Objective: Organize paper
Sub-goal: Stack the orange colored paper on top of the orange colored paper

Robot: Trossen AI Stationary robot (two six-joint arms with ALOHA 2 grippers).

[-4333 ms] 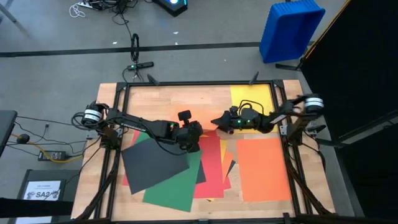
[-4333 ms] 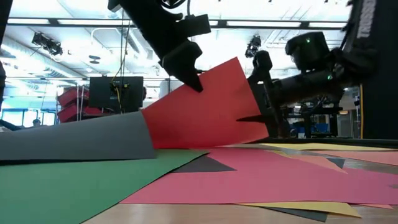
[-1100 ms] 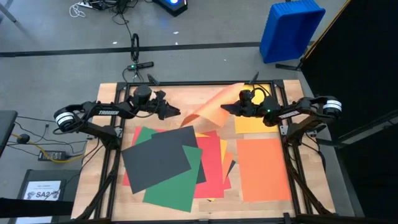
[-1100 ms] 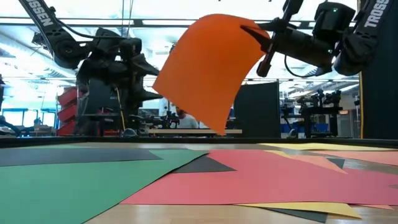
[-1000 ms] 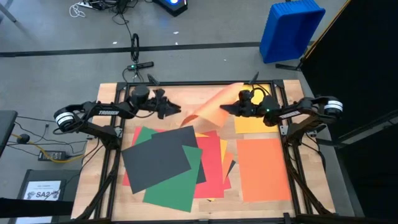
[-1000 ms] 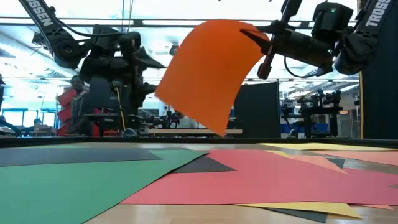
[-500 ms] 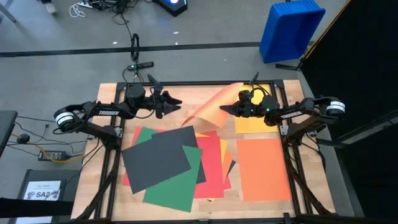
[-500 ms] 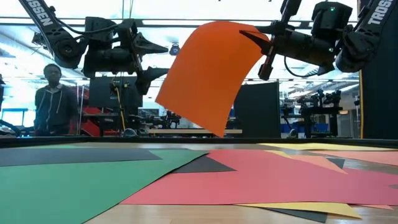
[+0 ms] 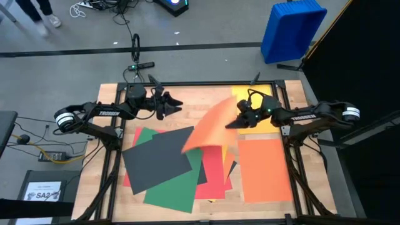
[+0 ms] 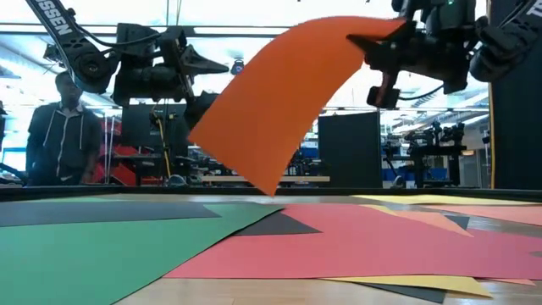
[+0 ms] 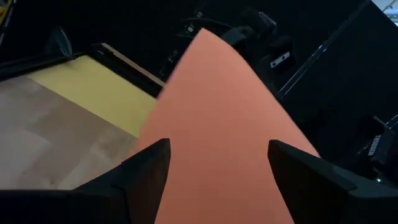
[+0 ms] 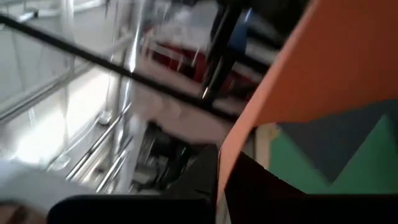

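One orange sheet, curled, matte, pinched in closed right tool; left tool part open, empty.

"SA2" on white sheet, "TROSSEN" on left arm

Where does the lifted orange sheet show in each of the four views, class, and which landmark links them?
High: lifted sheet mid-table, held by the right gripper.
Low: upper centre, curling down from that gripper.
Left wrist: fills the centre, beyond the open left gripper.
Right wrist: upper right.
Shared landmark: the right gripper pinching its edge.
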